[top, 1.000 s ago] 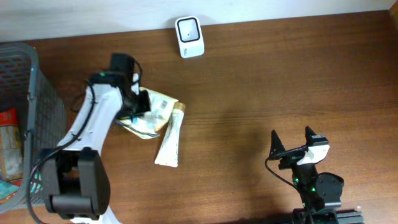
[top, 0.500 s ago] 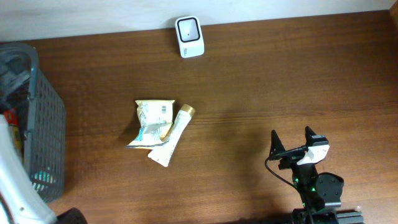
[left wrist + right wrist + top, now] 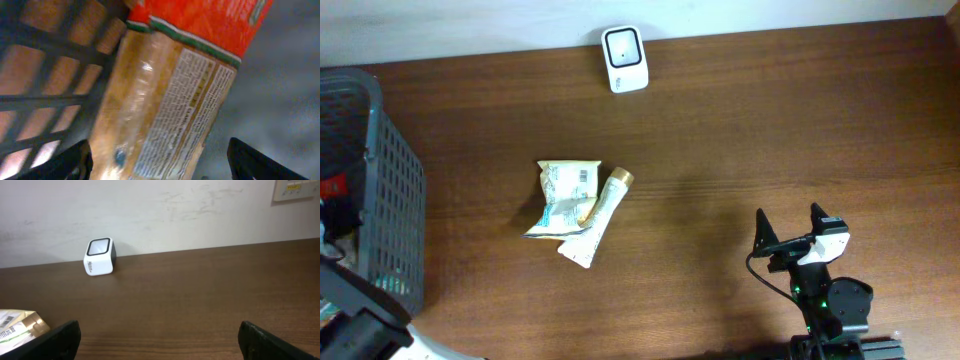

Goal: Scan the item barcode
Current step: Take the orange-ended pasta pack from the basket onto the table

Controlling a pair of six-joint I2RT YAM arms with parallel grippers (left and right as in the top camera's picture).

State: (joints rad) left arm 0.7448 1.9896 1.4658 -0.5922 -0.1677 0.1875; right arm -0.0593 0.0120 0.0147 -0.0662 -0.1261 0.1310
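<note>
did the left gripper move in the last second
Yes. The left gripper swung left in the overhead view, off the packet and tube mid-table, over to the grey basket at the table's left edge.

My right gripper (image 3: pixel 790 232) sits at the front right of the table (image 3: pixel 770 120), fingers spread, nothing between them. My left arm (image 3: pixel 355 305) is at the front left corner, over the near end of the grey basket (image 3: pixel 395 190). A red pack (image 3: pixel 332 187) shows inside the basket. Mid-table lies a cream packet (image 3: pixel 565 195), crumpled. A white tube (image 3: pixel 595 225) lies touching its right edge, gold cap pointing toward the back. The white scanner (image 3: pixel 625 60) is at the back edge, well apart from both.
</note>
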